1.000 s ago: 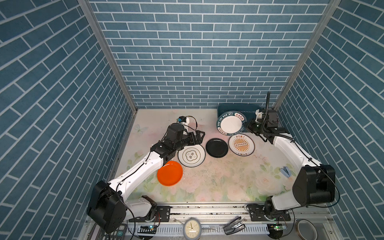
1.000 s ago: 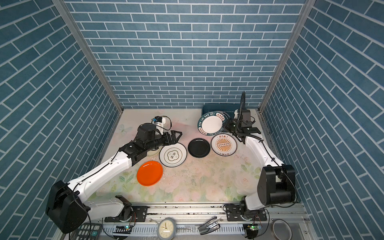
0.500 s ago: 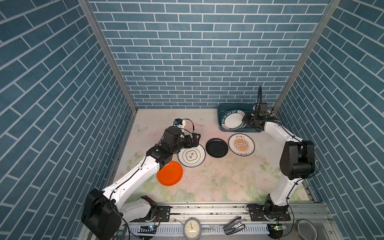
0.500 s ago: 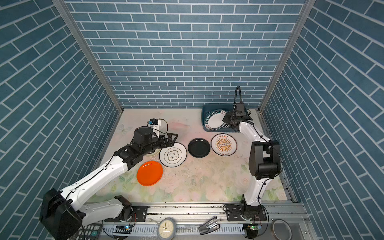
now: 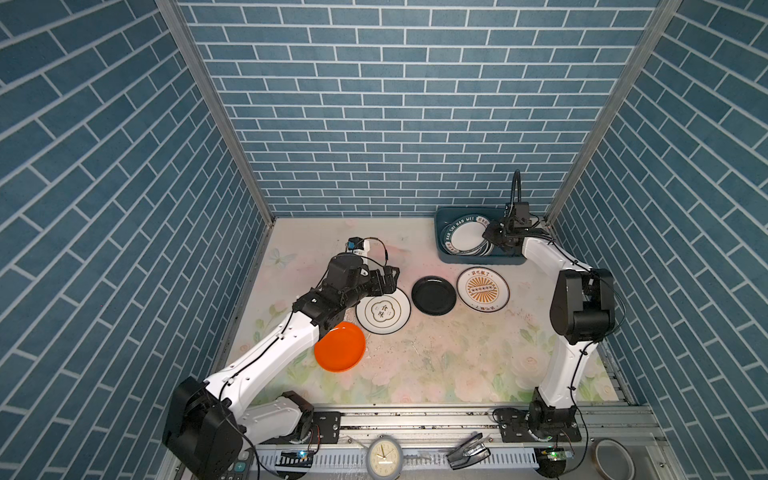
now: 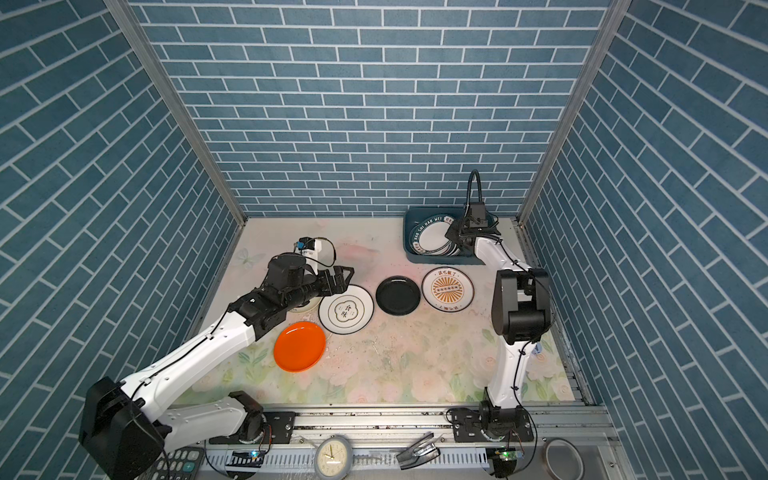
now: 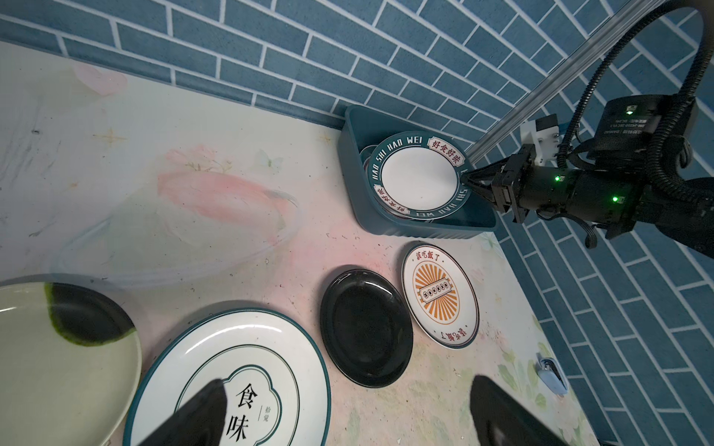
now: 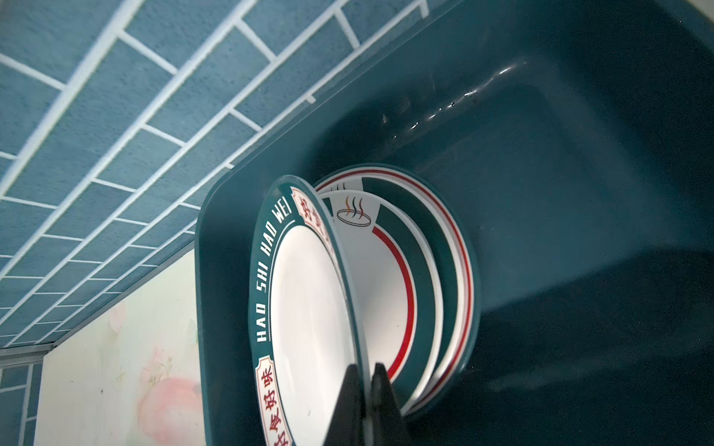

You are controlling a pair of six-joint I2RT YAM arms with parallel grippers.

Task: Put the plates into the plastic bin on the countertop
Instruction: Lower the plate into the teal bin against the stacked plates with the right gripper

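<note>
Right gripper (image 8: 364, 372): clenched on the rim of the teal-lettered plate (image 8: 305, 309). That plate sits tilted inside the plastic bin (image 8: 541, 193), over at least two red-banded plates (image 8: 390, 278) lying flat on the bin floor. Whether its far edge touches them cannot be told.

Left gripper (image 6: 348, 279): released, jaws spread wide and holding nothing, well apart from the bin and over the rim of the cloud-motif plate (image 6: 345, 309).

On the countertop (image 5: 436, 361), in order outward from the bin: the sunburst plate (image 5: 482, 289) just in front of it, then the black plate (image 5: 433, 296), the cloud-motif plate, and farthest off the orange plate (image 5: 340, 345). A pale green plate (image 7: 58, 347) lies beside the cloud-motif plate, on the side away from the bin.
</note>
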